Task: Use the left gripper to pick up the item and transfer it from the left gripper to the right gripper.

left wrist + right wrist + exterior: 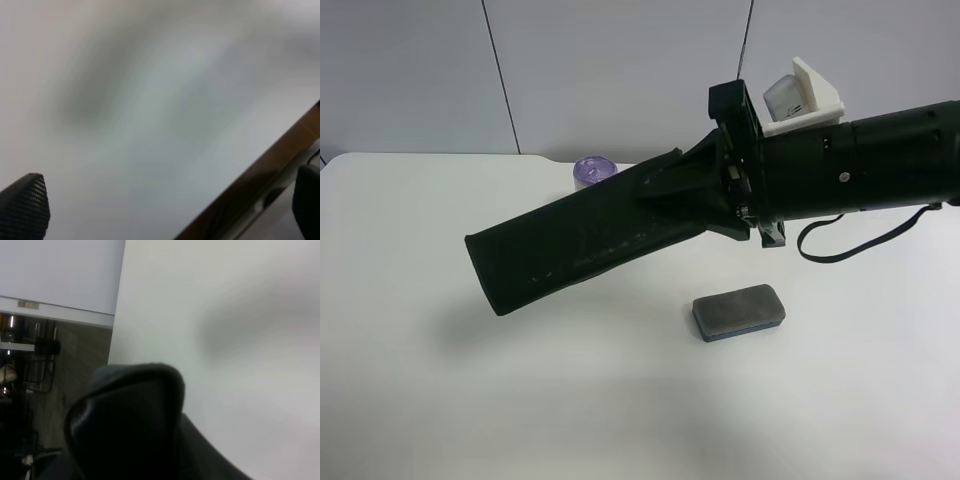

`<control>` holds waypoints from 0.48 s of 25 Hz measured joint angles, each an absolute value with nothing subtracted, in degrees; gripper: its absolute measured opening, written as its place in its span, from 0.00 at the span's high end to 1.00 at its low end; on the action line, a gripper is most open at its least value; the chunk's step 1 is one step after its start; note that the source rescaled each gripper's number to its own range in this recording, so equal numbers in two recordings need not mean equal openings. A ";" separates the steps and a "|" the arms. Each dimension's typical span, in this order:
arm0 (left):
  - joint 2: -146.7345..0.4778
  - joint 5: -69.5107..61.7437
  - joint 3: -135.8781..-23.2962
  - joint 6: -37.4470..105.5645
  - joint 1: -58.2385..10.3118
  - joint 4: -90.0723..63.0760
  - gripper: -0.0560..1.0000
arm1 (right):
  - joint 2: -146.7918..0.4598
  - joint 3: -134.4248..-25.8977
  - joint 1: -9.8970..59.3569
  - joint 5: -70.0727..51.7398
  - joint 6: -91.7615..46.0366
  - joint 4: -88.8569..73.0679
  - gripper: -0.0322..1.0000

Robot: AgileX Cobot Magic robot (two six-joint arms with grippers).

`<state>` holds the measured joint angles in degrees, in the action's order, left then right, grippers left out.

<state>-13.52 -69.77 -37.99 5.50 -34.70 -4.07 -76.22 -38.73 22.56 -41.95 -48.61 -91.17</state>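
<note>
One long flat black-green soft case (570, 245) up in air near grey felt eraser block (739, 311). Black right gripper (670, 185) with white block squeezes one end; long side sticks straight out from it. Left gripper (165, 205) wide apart, empty.

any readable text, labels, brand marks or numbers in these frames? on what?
No text can be read in any view.
No print shows on the black case, the grey eraser, the purple lid or the white block.
The small patch on the ledge in the right wrist view: too blurred to read.
</note>
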 joint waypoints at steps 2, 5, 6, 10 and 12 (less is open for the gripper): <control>-10.06 -69.77 -35.05 4.17 -34.70 -4.07 0.01 | -76.22 -38.73 22.56 -41.78 -48.61 -90.25 0.96; -4.84 -69.77 -32.42 3.17 -34.70 -4.07 0.01 | -76.22 -38.73 22.56 -41.76 -48.61 -89.87 0.96; -3.20 -69.63 -32.09 2.89 -34.70 -4.00 0.01 | -76.22 -38.73 22.56 -41.76 -48.61 -89.71 0.96; 0.11 -69.19 -32.02 0.31 -34.70 -2.23 0.01 | -76.22 -38.73 22.56 -41.76 -48.61 -88.89 0.96; 0.32 -68.43 -31.83 -1.19 -34.70 -1.46 0.01 | -76.22 -38.73 22.56 -41.71 -48.61 -88.89 0.96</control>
